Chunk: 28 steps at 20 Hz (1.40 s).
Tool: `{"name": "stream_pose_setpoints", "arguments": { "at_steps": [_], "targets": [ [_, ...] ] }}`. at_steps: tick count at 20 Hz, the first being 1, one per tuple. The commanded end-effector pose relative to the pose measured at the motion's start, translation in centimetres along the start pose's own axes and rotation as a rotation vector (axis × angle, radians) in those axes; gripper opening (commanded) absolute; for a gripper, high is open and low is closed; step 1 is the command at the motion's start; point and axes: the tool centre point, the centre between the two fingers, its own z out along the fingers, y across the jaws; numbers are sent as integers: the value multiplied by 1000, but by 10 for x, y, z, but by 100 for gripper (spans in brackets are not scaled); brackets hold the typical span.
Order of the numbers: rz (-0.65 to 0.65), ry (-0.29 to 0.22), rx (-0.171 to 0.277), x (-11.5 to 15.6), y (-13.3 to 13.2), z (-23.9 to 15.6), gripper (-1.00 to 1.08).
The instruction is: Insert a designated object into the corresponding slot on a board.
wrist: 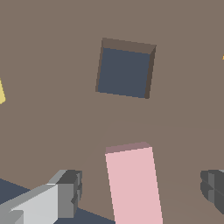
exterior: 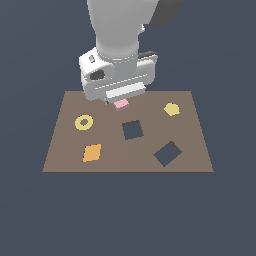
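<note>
Claw (exterior: pixel 120 101) low over far edge of board (exterior: pixel 65 150), directly above block (exterior: pixel 121 104). In wrist view, fingers (wrist: pixel 65 192) stand well apart either side of block (wrist: pixel 133 183), clear gaps on both flanks, no contact: claw spread, nothing pinched. Probable reason for pose: straddling block ahead of closing on its long sides; grasp not yet made.

Block lies flat on board near far edge, just beyond less tilted hole (exterior: pixel 132 130), well apart from slot (exterior: pixel 167 153), which sits toward exterior view's right, near front edge. Slot turned like a diamond, so block likely needs yaw before insertion. Nearer hole a possible wrong target; looks similar in size.

Other pieces flush on board: ring (exterior: pixel 84 122) and orange diamond (exterior: pixel 92 153) on exterior view's left, pentagon (exterior: pixel 171 109) at far right. None in likely path from block to slot.

Board flat, brown, matte, holes sharp-edged with dark floor below. Bench (exterior: pixel 30 215) uniform dark blue-grey; no walls or other room features visible.
</note>
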Motion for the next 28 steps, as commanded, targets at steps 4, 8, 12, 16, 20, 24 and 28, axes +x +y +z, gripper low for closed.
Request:
{"name": "stream_pose_setpoints", "arguments": {
  "at_steps": [4, 8, 12, 16, 20, 24, 28],
  "targets": [
    [-87, 1, 5, -16, -1, 17, 100],
    [-125, 1, 7, -24, 0, 25, 100],
    [-143, 1, 8, -27, 1, 29, 100],
    [-141, 1, 8, -27, 1, 29, 100],
    [-143, 1, 8, -27, 1, 36, 100],
    [-145, 1, 8, -27, 1, 47, 100],
    [-146, 1, 8, -28, 1, 49, -100]
  ]
}}
